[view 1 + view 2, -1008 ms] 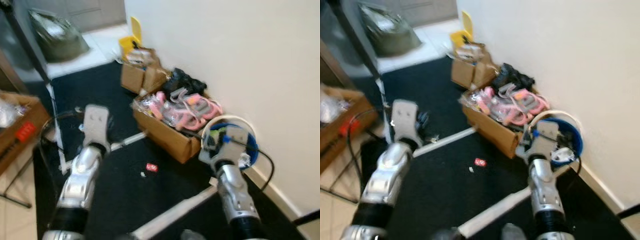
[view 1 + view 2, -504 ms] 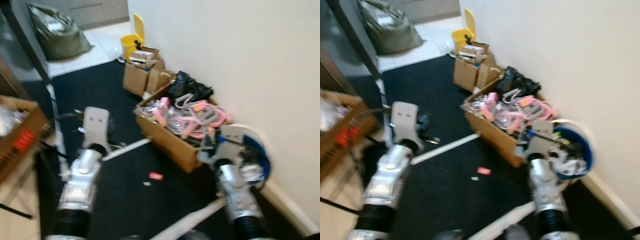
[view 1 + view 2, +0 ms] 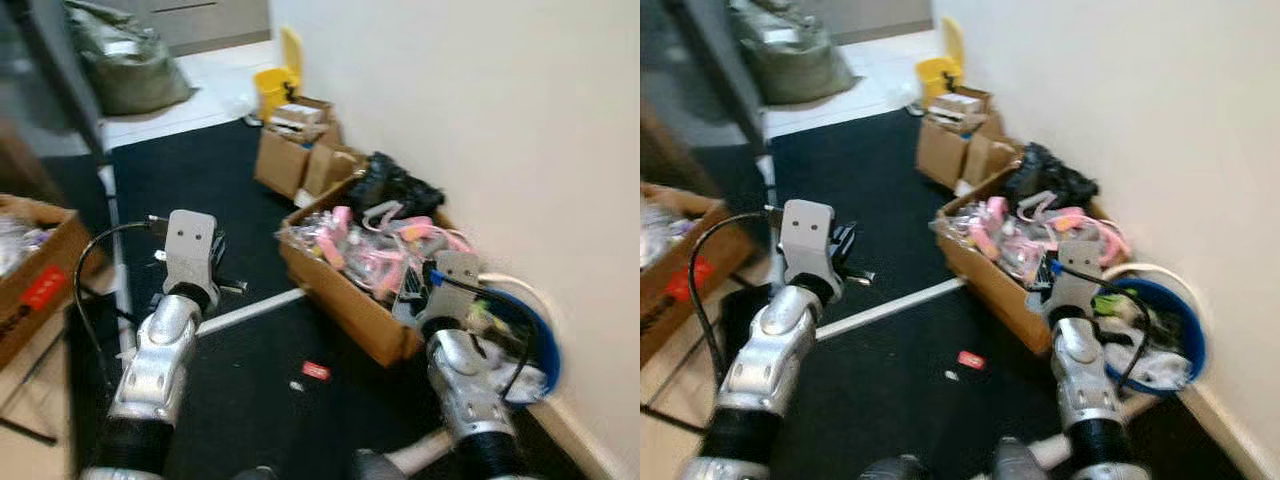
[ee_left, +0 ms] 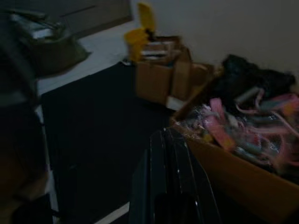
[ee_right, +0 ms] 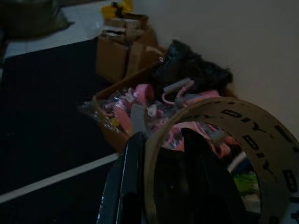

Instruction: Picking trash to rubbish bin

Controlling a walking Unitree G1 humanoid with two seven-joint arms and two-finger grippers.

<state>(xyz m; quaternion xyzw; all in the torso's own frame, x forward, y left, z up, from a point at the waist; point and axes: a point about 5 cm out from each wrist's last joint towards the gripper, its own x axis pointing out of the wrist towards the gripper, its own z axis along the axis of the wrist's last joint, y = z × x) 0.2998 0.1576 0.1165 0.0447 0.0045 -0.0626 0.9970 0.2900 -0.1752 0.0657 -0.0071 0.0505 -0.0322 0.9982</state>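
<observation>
The right gripper (image 5: pixel 159 186) is clamped on a tape roll (image 5: pixel 212 154), one finger inside the ring, beside the blue bin (image 3: pixel 1185 345). The left gripper (image 4: pixel 170 186) hangs idle, seemingly pressed together in the dark.

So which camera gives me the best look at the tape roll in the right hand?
The right wrist view: the tape roll looms close there, with printed lettering on its cardboard rim, and the right hand has one finger outside the ring and one inside. In the eye views the arm's wrist block stands in front of it.
</observation>
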